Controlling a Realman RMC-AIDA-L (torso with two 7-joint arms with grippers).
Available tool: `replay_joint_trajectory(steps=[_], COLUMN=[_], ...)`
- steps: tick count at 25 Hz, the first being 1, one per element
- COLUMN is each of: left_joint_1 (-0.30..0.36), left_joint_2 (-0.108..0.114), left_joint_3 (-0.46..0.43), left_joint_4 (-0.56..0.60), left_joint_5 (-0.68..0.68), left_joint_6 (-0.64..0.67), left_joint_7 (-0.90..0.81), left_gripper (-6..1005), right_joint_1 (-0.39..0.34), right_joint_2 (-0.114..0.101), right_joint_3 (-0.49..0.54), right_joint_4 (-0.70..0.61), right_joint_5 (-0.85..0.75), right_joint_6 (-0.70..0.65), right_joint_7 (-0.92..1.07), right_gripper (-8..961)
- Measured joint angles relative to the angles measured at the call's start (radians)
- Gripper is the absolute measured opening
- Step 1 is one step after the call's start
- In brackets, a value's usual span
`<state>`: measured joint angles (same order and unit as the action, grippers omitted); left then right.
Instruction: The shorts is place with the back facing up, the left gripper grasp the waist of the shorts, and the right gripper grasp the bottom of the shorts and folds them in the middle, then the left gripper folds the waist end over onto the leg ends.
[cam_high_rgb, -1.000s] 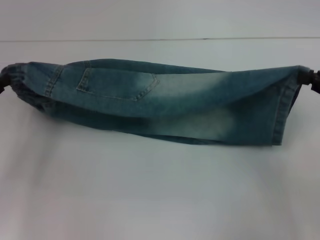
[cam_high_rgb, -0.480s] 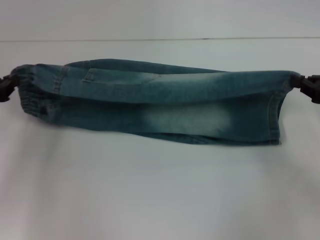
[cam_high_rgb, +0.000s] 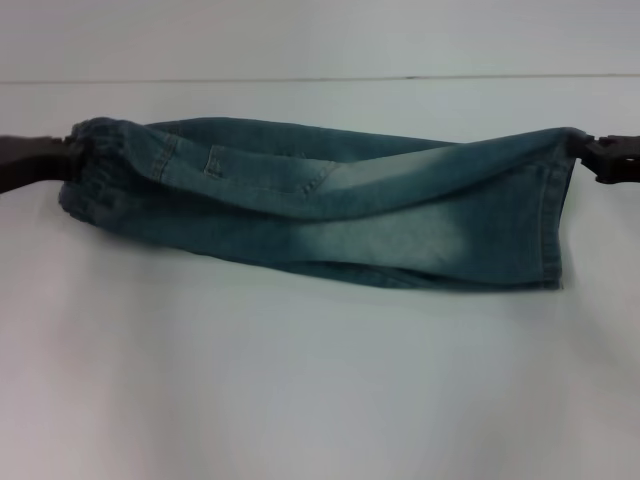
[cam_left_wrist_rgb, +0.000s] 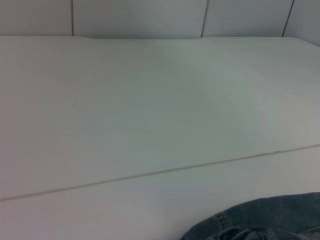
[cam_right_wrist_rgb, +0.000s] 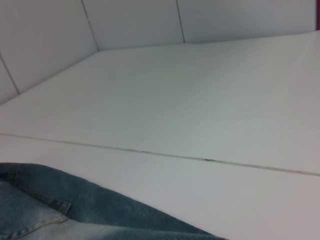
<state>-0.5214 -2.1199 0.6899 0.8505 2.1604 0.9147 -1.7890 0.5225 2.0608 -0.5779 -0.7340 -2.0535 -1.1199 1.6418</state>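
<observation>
We see the denim shorts (cam_high_rgb: 330, 205) stretched lengthwise across the white tabletop (cam_high_rgb: 320, 380), folded along their length, with a back pocket (cam_high_rgb: 270, 170) facing up. The left gripper (cam_high_rgb: 62, 158) sits at the left end of the garment, and its fingers pinch the gathered elastic waist (cam_high_rgb: 95, 170). The right gripper (cam_high_rgb: 592, 152) sits at the opposite end, and its fingers pinch the upper corner of the leg hem (cam_high_rgb: 555, 215). The top edge of the fabric runs between the two grippers and sags slightly toward the middle, while the lower part of the shorts rests on the tabletop. In the left wrist view we see only a bunched edge of the waist fabric (cam_left_wrist_rgb: 260, 220) at the frame border, with a seam line (cam_left_wrist_rgb: 150, 174) running across the tabletop beyond it. In the right wrist view we see a section of denim with a stitched seam (cam_right_wrist_rgb: 60, 210) lying in front of the same kind of line, and a tiled wall (cam_right_wrist_rgb: 130, 22) behind the tabletop.
</observation>
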Motion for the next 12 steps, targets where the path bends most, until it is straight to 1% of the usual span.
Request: replay_joint_trajectory(steps=[6, 12], left_joint_1=[-0.031, -0.035], left_joint_2=[-0.001, 0.005], left_joint_3=[0.005, 0.005], left_joint_4=[-0.026, -0.050], left_joint_5=[0.015, 0.015], left_joint_6=[-0.079, -0.132], left_joint_7=[-0.006, -0.014], left_gripper=[47, 59], right_joint_1=[0.024, 0.031], right_joint_2=[0.009, 0.006], right_joint_3=[-0.032, -0.033], right_joint_4=[0.031, 0.049], right_joint_5=[0.001, 0.001], right_joint_6=[0.099, 0.135], right_joint_7=[-0.005, -0.002], right_gripper=[10, 9])
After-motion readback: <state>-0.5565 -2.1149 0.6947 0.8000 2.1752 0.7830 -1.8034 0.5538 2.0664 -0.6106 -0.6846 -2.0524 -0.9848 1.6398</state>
